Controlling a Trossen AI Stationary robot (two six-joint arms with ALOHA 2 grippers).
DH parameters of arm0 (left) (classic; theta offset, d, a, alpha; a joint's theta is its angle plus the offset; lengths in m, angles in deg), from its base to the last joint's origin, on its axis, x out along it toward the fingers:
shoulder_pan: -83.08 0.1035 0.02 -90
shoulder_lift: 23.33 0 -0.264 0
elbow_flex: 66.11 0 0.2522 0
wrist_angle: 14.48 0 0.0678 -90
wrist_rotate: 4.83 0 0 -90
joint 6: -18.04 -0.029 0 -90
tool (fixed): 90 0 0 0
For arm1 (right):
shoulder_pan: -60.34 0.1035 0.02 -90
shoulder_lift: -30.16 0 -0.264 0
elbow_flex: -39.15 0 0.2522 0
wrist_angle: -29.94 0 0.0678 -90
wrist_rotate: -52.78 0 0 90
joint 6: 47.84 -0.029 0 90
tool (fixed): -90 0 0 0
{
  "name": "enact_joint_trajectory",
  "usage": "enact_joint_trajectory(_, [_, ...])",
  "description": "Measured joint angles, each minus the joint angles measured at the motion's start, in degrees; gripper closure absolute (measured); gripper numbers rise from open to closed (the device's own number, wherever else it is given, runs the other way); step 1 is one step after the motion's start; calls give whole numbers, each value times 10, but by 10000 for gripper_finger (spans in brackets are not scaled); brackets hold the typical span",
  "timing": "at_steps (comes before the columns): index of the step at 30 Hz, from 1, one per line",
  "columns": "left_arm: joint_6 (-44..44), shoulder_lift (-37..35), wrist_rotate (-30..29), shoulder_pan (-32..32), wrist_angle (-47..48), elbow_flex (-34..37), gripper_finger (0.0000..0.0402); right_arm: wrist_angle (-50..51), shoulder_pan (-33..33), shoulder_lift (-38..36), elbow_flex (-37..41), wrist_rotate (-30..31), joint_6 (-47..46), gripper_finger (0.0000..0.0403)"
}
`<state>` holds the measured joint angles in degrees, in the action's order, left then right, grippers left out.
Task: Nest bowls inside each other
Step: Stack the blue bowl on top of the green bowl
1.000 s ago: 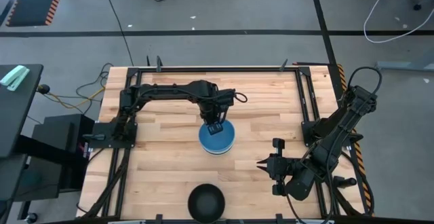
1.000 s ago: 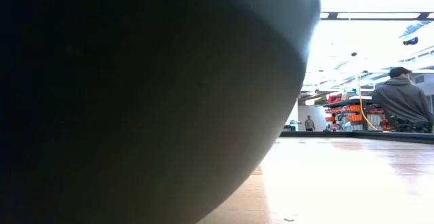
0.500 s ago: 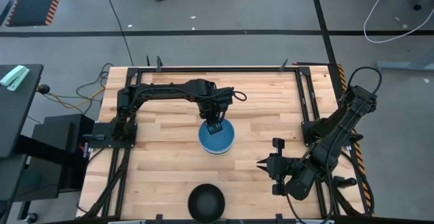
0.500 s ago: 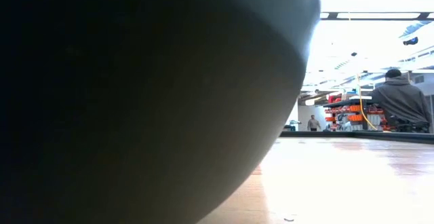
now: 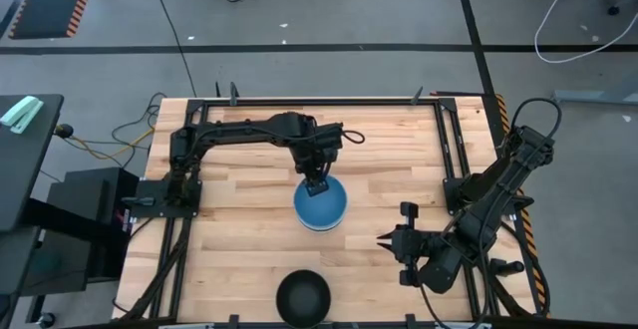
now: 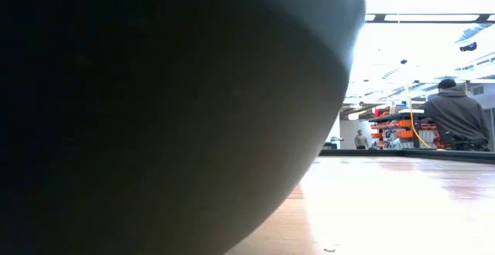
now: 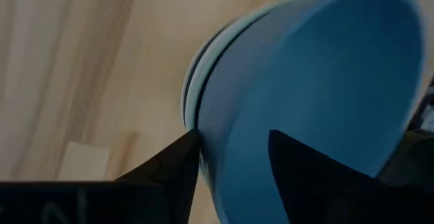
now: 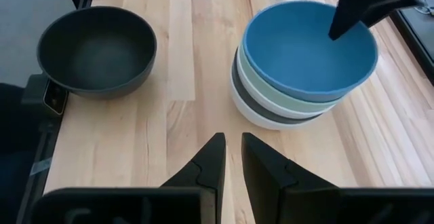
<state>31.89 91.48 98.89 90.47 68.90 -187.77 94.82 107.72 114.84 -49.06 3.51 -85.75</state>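
While my left tool [image 5: 318,181] straddles its rim spread, the round blue bowl [image 5: 321,205] sits mouth-up atop the stack; my right tool is slightly open and empty.

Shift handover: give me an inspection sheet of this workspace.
Surface: wooden table, bare planks.
Job's things: blue bowl tops a nested stack; black bowl apart at the near edge.
Clutter: nothing seen.
Grippers: left tool open, fingers astride the blue bowl's rim; right tool waits aside, fingers slightly parted, empty.
Cables: yellow cable beside the table, others on the floor.
Surroundings: person seated far behind.
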Motion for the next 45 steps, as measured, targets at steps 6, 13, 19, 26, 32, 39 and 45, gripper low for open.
enact_joint_trajectory(6, [-1, -2, 0, -9, -1, -58, 220, 0, -9, 0, 0, 0, 0, 346])
enact_joint_trajectory(13, [-1, -2, -36, -13, 9, -73, 219, 0, -12, 0, 0, 0, 0, 346])
enact_joint_trajectory(19, [-14, 5, -49, -11, 16, -59, 225, 0, -12, 0, 0, 0, 0, 346])
enact_joint_trajectory(26, [-26, -4, -63, 1, 8, -61, 227, 0, -12, 0, 0, 0, 0, 346])
enact_joint_trajectory(32, [-27, -6, -91, 13, 2, -61, 239, 0, -12, 0, 0, 0, 0, 346])
enact_joint_trajectory(39, [-21, -6, -92, 18, 0, -61, 278, 0, -12, 0, 0, -1, 4, 347])
enact_joint_trajectory(45, [-10, -12, -91, 11, 2, -62, 354, 0, -12, 0, 0, -1, 5, 347])
